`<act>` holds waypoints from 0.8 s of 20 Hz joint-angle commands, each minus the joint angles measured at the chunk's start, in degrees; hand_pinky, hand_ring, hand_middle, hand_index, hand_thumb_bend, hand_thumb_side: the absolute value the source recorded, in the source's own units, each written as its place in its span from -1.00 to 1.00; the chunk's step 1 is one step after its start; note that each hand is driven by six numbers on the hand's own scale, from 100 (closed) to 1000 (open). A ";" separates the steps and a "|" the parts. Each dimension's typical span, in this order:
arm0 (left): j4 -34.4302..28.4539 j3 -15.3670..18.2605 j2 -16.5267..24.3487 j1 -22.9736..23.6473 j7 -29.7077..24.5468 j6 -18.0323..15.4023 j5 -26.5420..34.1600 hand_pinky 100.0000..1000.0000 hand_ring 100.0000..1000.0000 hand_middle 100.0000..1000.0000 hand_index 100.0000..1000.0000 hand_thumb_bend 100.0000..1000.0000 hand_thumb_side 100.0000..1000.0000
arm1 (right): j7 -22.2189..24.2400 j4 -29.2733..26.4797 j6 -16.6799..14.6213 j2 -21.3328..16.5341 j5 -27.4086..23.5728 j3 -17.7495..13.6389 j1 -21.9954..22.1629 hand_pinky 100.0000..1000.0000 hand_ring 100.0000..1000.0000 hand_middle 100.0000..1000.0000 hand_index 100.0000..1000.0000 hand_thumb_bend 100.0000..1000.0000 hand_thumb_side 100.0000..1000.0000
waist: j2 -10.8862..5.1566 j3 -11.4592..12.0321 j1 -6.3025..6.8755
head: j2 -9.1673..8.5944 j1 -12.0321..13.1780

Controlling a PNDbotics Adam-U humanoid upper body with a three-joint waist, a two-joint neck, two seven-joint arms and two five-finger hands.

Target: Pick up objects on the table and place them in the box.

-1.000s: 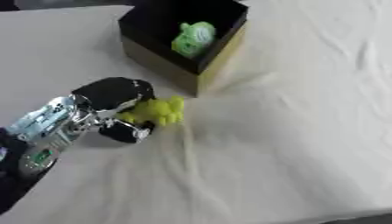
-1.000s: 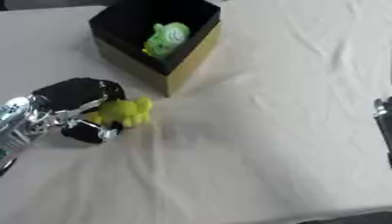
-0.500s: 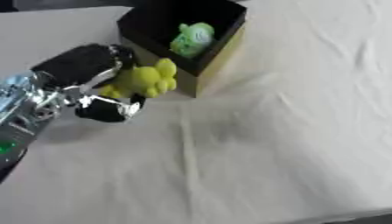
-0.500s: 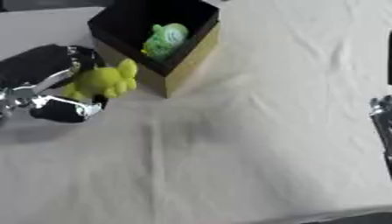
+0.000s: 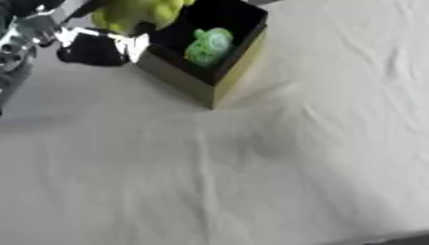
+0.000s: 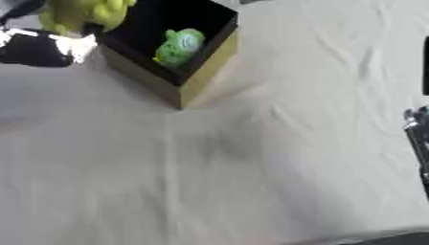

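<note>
One hand active: left hand is gripping the yellow-green toy, above the box's left edge.
Box: is holding a green toy.
Right hand: fingers cannot be judged.

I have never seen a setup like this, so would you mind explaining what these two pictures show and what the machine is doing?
Both pictures come from one stereo camera in a humanoid robot's head, looking down at a table covered with a white cloth; they show the same moment from the left and right eye. The robot has two arms ending in hands, and a person steers it. Its left hand, black and silver, enters at the upper left and holds a yellow-green soft toy at the near-left edge of an open box. The box is dark inside with tan outer walls, and a green toy already lies in it. Part of the right arm shows at the right edge of the right eye view; its hand is not visible.
</note>
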 commanded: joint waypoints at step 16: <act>35.94 5.43 -13.25 -12.93 12.70 -12.26 -16.93 0.32 0.41 0.36 0.39 -1.00 -0.15 | 0.76 -0.85 -1.40 -0.52 -1.39 0.07 -4.43 0.65 0.34 0.29 0.55 -1.00 1.00 | 1.75 -5.45 0.68 | -4.79 4.02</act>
